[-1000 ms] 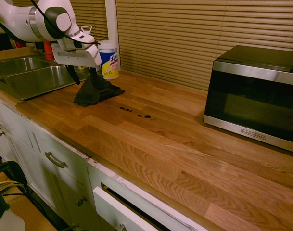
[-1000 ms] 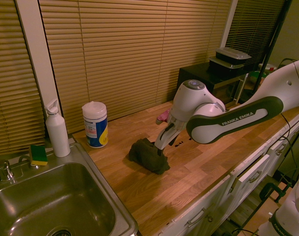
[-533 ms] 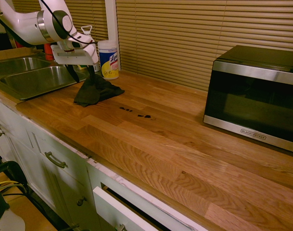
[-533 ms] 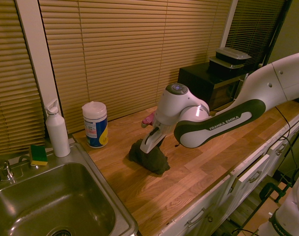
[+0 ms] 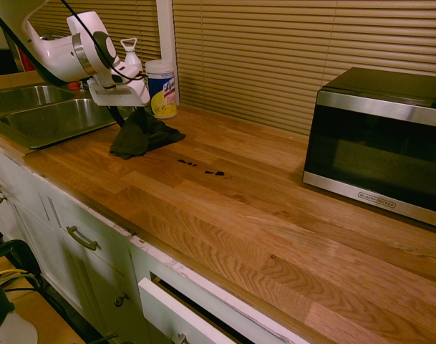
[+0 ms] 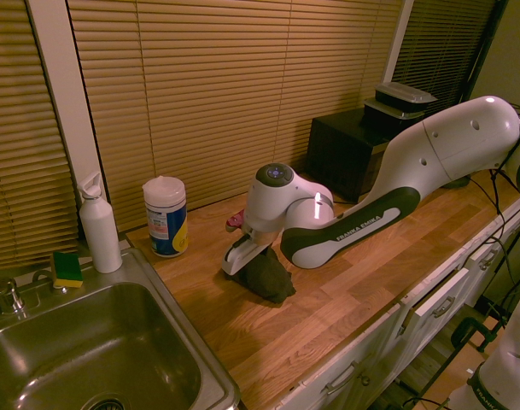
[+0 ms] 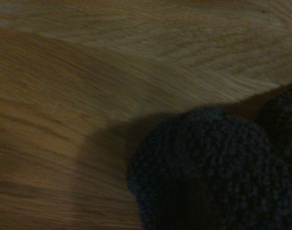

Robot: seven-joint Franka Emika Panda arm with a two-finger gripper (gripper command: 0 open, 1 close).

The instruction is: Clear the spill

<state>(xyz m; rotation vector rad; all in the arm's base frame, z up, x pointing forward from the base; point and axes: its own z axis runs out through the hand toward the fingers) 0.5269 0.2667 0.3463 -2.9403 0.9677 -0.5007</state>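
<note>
Wood counter (image 5: 260,215): running from sink to microwave (image 5: 382,136)
Gripper (image 5: 124,113): hovering with fingers spread at the cloth
Cloth (image 5: 142,136): lying sinkward of the microwave, probably bending softly, inviting a ridge pinch
Spill (image 5: 201,168): sitting between cloth and microwave

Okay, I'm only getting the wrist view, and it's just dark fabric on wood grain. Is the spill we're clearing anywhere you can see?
Observer: Yes. In the first exterior view the spill is a short row of black specks on the wooden counter, on the microwave side of the dark cloth.

Operator: And what's on the cloth's other side?

Observer: The sink, with its metal basins.

Operator: Anything close to the cloth I should avoid bumping?

Observer: A wipes canister stands upright on the counter near it, over by the window blinds.
</note>
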